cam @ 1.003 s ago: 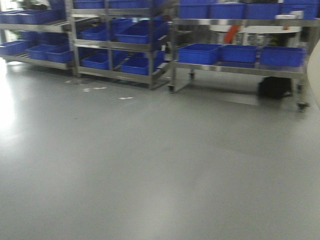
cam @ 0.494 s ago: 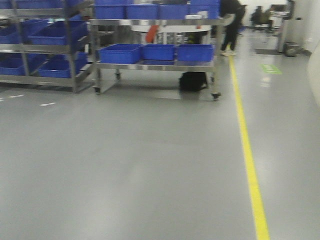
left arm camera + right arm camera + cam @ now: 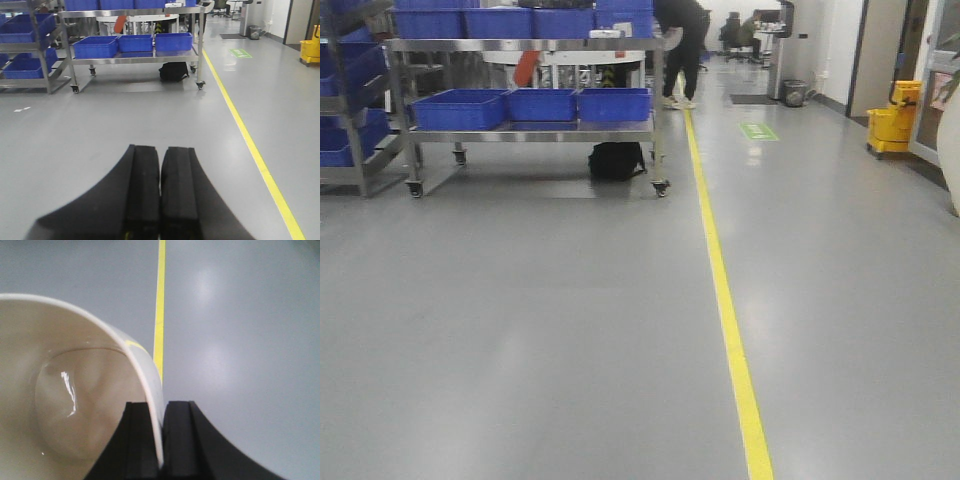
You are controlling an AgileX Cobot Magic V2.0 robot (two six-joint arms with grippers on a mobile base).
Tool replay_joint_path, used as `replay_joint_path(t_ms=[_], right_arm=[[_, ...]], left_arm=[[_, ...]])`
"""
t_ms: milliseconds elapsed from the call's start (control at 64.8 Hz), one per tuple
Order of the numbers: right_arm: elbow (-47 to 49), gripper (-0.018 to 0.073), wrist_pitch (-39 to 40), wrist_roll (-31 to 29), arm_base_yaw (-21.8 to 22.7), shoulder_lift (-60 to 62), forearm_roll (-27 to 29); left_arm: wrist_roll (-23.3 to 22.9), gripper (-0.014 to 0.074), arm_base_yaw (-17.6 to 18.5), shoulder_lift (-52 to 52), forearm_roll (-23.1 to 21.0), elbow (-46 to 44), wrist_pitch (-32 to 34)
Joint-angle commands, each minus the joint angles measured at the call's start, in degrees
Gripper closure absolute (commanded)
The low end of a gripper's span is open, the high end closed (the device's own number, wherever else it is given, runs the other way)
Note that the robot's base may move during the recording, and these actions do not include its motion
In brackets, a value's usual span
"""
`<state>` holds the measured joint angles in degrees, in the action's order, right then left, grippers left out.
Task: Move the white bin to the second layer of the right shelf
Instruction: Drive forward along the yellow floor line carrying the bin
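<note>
My right gripper (image 3: pixel 162 407) is shut on the rim of the white bin (image 3: pixel 65 400), one finger inside the wall and one outside. The bin is glossy, cream-white and empty, and it hangs above the grey floor. A cream-white curved edge (image 3: pixel 953 150) at the right border of the front view looks like the same bin. Pointing level ahead, my left gripper (image 3: pixel 160 150) is shut with nothing between its fingers. The right shelf second layer is out of view.
A wheeled steel cart (image 3: pixel 530 128) with blue crates (image 3: pixel 460 108) stands ahead on the left, a black bag (image 3: pixel 616 160) under it. A rack of blue crates (image 3: pixel 345 110) is at far left. A yellow floor line (image 3: pixel 725 290) runs ahead. Beyond are a person (image 3: pixel 680 40) and a yellow mop bucket (image 3: pixel 892 120).
The front view has swung to the right: the racks and cart slid left, and the yellow line, corridor and mop bucket came into view.
</note>
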<state>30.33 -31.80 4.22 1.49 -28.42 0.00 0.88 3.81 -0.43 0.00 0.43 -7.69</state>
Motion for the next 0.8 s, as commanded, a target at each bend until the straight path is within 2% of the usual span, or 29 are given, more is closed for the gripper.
replay_joint_path(t_ms=[0,787], right_arm=[[1.85,0.051,5.38,0.3,-0.19,0.04,-0.55],[1.85,0.051,5.38,0.3,-0.19,0.04,-0.55]], left_arm=[[-0.17,0.0512,0.09,-0.92,0.0,2.11,4.93],[-0.17,0.0512,0.09,-0.92,0.0,2.11,4.93]])
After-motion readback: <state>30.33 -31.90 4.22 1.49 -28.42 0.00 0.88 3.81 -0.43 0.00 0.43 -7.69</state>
